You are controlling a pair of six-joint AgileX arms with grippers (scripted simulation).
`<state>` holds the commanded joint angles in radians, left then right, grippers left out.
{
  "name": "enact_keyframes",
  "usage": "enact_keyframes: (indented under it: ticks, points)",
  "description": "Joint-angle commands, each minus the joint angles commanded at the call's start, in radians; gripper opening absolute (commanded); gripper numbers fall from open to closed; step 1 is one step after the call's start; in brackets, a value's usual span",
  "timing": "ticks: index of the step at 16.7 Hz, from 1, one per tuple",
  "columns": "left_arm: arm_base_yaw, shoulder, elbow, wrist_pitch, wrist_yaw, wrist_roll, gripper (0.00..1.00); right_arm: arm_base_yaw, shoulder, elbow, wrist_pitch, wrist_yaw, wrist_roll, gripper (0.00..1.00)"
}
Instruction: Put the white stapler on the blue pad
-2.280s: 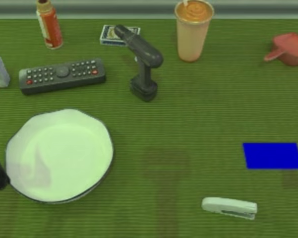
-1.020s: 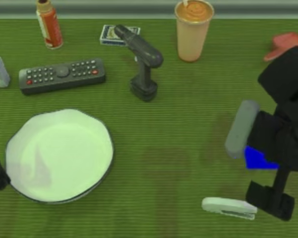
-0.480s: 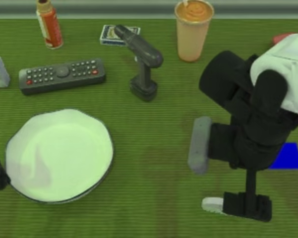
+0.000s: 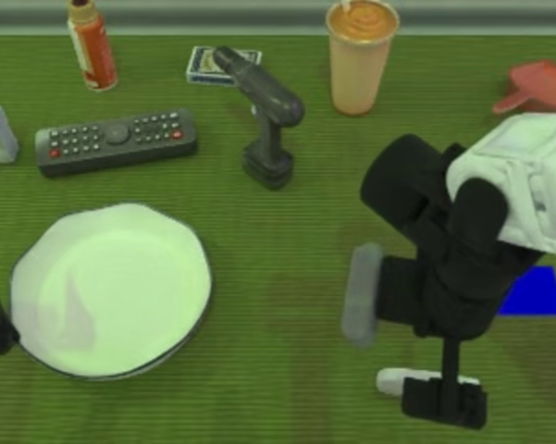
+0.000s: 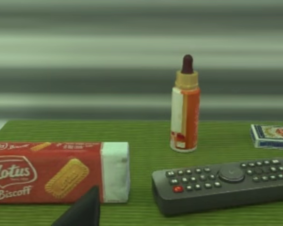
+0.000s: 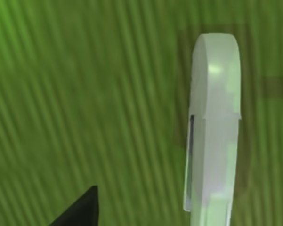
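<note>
you're at the reach-and-grab step rn. right gripper sits right over the white stapler, which lies on the green table, not lifted afaict. jaws: can't tell if they're spread or pinched, the arm hides them from above and the wrist cam shows just one dark tip. blue pad is just up-right of the stapler, half hidden by the arm. next imo: settle down square on the stapler's body, clamp, lift, carry it to the pad. left gripper is parked far left of the stapler, state unclear too. count: 1 stapler, 1 pad, 1 remote, 1 drill, 1 plate, 1 cup, 1 bottle.
</note>
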<state>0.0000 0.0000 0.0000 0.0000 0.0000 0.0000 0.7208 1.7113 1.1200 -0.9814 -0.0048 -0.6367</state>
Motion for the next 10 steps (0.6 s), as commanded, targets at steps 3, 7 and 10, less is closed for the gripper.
enact_keyframes:
  ticks: [3, 7, 10]
  points:
    - [0.0, 0.0, 0.0, 0.0, 0.0, 0.0, 1.0, 0.002, 0.054, -0.09, 0.151, 0.0, 0.003, 1.0]
    - [0.0, 0.0, 0.0, 0.0, 0.0, 0.0, 1.0, 0.004, 0.089, -0.148, 0.236, 0.0, 0.005, 1.0]
    - [0.0, 0.0, 0.0, 0.0, 0.0, 0.0, 1.0, 0.004, 0.089, -0.148, 0.236, 0.0, 0.005, 1.0]
